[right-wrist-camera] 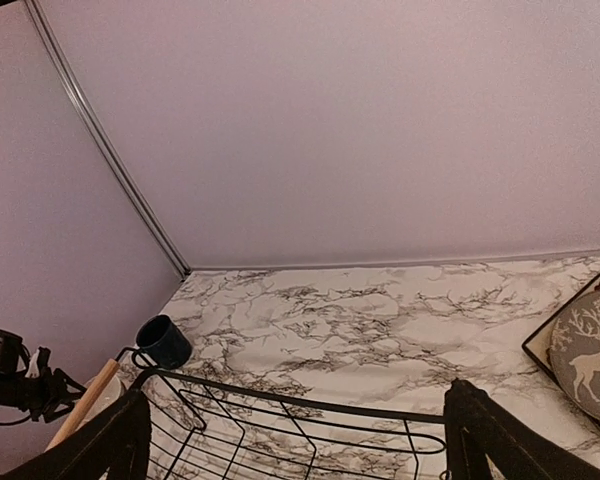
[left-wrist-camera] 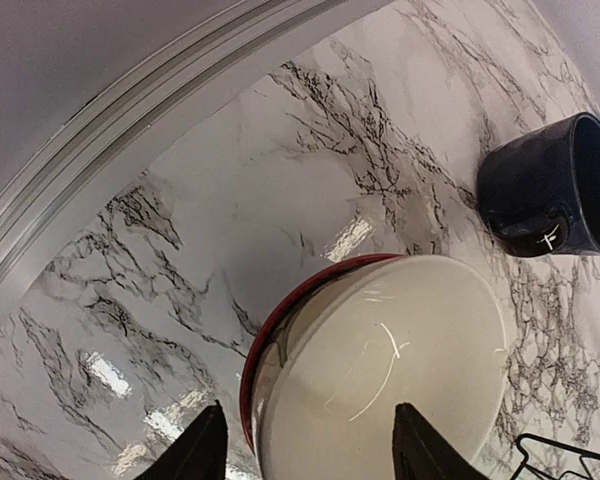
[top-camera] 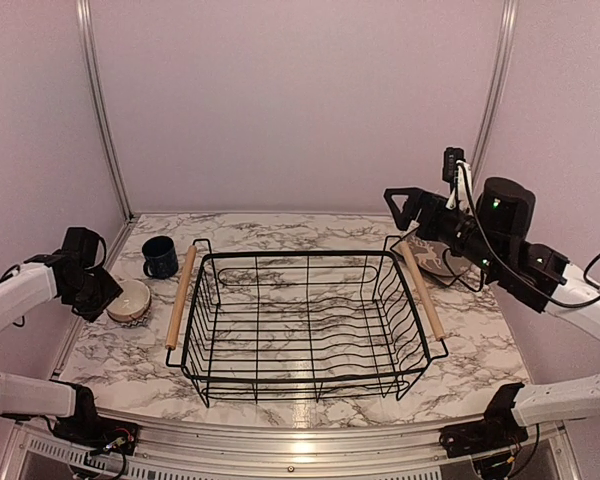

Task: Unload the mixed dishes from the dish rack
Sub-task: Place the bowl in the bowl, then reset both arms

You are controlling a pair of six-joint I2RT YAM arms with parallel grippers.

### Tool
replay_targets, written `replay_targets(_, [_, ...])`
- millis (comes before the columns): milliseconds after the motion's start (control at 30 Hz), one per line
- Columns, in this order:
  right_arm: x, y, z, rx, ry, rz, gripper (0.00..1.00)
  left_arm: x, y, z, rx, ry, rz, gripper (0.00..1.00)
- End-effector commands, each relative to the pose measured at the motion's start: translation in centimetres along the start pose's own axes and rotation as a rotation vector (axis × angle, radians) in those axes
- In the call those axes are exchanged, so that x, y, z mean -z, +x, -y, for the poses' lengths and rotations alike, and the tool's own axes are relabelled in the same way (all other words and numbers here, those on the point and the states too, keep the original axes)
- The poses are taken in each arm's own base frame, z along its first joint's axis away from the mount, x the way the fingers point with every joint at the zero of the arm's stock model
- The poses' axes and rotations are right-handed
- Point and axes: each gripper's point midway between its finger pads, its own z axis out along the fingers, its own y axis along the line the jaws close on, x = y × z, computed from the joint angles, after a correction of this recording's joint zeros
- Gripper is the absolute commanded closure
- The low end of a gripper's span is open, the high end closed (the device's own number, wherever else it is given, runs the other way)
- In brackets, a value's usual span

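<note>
Black wire rack (top-camera: pixel 300 254) sits in the middle of the worktop (top-camera: pixel 280 230). Off its left side the left gripper (left-wrist-camera: pixel 308 415), spread, hangs over the beige bowl (left-wrist-camera: pixel 380 360); the blue mug (top-camera: pixel 160 257) stands just beyond. Toward the right edge the right gripper (right-wrist-camera: pixel 300 395), also spread, is raised, its arm partly hiding the deer plate (right-wrist-camera: pixel 588 352).

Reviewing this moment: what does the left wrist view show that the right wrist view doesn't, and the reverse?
Only the left wrist view: the beige bowl, close up. Only the right wrist view: the round grey plate with white deer motif and a light wooden rod handle. Both: the dark blue mug, the black wire dish rack and the marble tabletop.
</note>
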Motion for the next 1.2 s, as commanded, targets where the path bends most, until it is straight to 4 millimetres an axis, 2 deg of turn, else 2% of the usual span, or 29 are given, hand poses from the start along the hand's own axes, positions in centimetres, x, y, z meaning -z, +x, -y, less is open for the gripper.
replay_targets(0, [0.9, -2.7, 1.0, 0.09, 0.097, 0.034, 0.01, 3.5, -3.1, 1.7, -0.044, 0.052, 0.094, 0.34])
replay_targets(133, [1.9, -4.3, 2.6, 0.184, 0.217, 0.054, 0.01, 8.0, -5.8, 4.4, -0.087, 0.169, 0.182, 0.17])
replay_targets(233, [3.0, -5.6, 4.6, 0.251, 0.346, 0.092, 0.01, 12.3, -7.5, 8.0, -0.149, 0.352, 0.244, 0.08])
replay_targets(333, [4.5, -7.3, 6.0, 0.311, 0.449, 0.132, 0.02, 18.0, -8.6, 12.3, -0.24, 0.598, 0.309, 0.01])
replay_targets(433, [6.2, -9.1, 6.0, 0.335, 0.47, 0.178, 0.02, 24.6, -9.2, 15.1, -0.324, 0.809, 0.409, 0.01])
replay_targets(567, [9.4, -11.7, 5.8, 0.33, 0.463, 0.263, 0.02, 34.0, -10.0, 15.7, -0.401, 1.024, 0.629, 0.01])
replay_targets(700, [12.5, -14.0, 5.4, 0.341, 0.451, 0.34, 0.02, 41.6, -10.3, 14.0, -0.426, 1.171, 0.896, 0.01])
replay_targets(767, [13.7, -14.8, 5.3, 0.335, 0.441, 0.369, 0.02, 43.7, -10.5, 12.9, -0.401, 1.196, 0.994, 0.01])
replay_targets(867, [15.0, -15.6, 5.2, 0.318, 0.43, 0.4, 0.02, 44.9, -11.0, 12.0, -0.37, 1.193, 1.057, 0.01])
replay_targets(1167, [15.7, -15.8, 5.3, 0.303, 0.429, 0.432, 0.01, 43.3, -11.1, 12.5, -0.362, 1.164, 1.011, 0.01])
